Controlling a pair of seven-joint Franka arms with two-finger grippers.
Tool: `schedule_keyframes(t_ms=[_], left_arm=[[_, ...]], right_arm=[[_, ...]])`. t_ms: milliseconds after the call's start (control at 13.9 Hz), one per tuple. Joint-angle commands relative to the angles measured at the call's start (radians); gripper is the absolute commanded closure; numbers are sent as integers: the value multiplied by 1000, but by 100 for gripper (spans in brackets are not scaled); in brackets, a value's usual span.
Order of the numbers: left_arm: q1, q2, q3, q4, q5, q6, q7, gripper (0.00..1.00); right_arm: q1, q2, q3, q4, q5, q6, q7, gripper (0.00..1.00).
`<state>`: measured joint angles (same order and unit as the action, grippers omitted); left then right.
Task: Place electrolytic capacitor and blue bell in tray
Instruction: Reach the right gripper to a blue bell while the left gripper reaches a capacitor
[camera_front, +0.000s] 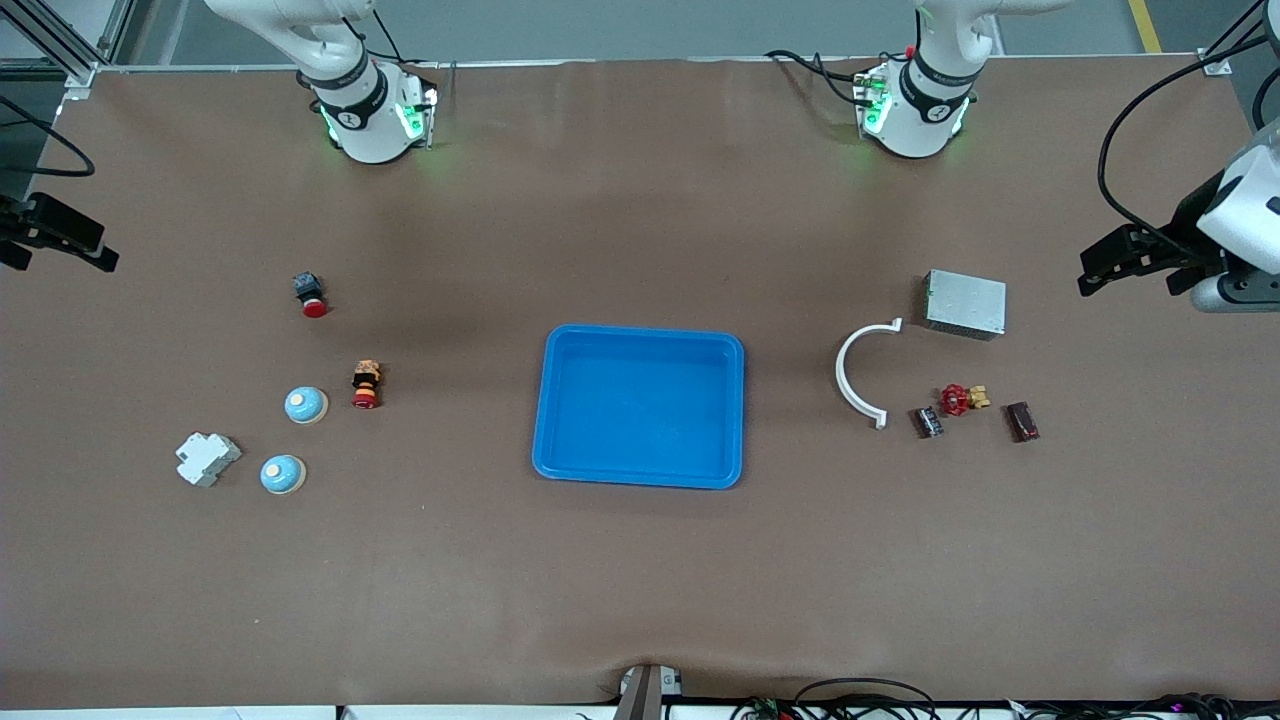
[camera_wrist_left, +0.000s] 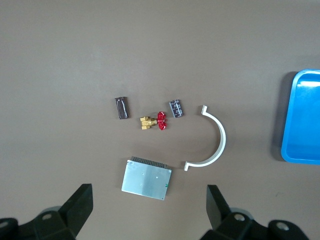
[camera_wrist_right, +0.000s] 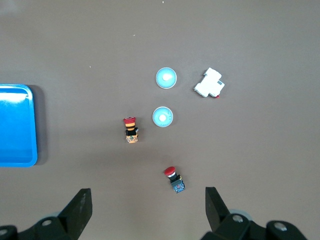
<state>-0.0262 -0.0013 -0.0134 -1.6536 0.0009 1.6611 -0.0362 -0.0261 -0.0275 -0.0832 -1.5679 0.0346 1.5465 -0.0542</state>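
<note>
Blue plastic, shallow and rounded at the corners, the tray (camera_front: 640, 480) is lying empty mid-table; nothing is placed yet. Toward the right arm's end from the tray, two pale blue dome bells (camera_front: 283, 474) (camera_front: 306, 405) are sitting among a white breaker block (camera_front: 207, 459) and red push-buttons (camera_front: 366, 385). Toward the left arm's end, two dark cylindrical capacitors (camera_front: 930, 422) (camera_front: 1022, 421) are flanking a red-handled brass valve (camera_front: 961, 399), near a white curved bracket (camera_front: 860, 372) and a grey metal box (camera_front: 964, 303). Both the left gripper (camera_wrist_left: 150, 207) and right gripper (camera_wrist_right: 147, 207) are hanging wide apart, holding nothing.

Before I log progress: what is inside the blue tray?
Nothing: the tray shows only its bare blue floor. Only part of it shows in the wrist views, but the front view shows the whole inside.
</note>
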Motion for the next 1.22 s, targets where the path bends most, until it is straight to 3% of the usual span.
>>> schedule_keyframes(t_ms=[0, 287, 646, 1005, 1148], left_arm=[[3, 72, 0, 37, 5, -9, 2, 0], [-1, 174, -2, 61, 4, -1, -8, 0], [-18, 341, -2, 101, 5, 23, -11, 0], [-23, 437, -5, 104, 7, 166, -17, 0], [-41, 469, -7, 106, 7, 177, -132, 0]], right_arm=[[5, -29, 0, -41, -7, 12, 14, 0], [6, -63, 0, -228, -5, 176, 4, 0], [2, -20, 0, -417, -5, 443, -12, 0], [0, 164, 0, -403, -5, 619, -18, 0], [3, 224, 0, -365, -4, 635, -18, 0]])
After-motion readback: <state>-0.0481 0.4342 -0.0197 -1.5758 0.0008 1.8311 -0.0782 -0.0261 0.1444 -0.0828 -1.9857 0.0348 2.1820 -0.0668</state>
